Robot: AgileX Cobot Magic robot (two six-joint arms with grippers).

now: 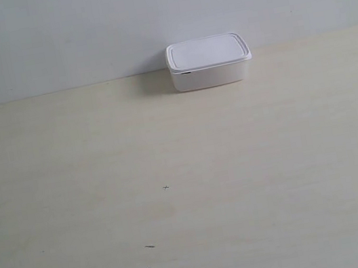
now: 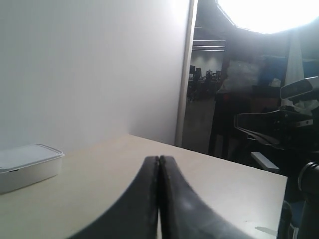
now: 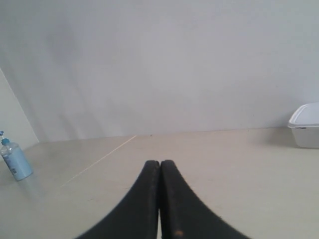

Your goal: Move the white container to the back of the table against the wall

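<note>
The white container stands with its lid on at the back of the cream table, touching or nearly touching the grey-white wall. It also shows low in the left wrist view as the white container and at the edge of the right wrist view as the white container. My left gripper is shut with nothing in it, well away from the box. My right gripper is shut and empty too, far from it. Neither arm appears in the exterior view.
A small blue bottle stands on the table near the wall in the right wrist view. The table's far edge and dark equipment beyond it show in the left wrist view. Tiny dark specks dot the tabletop.
</note>
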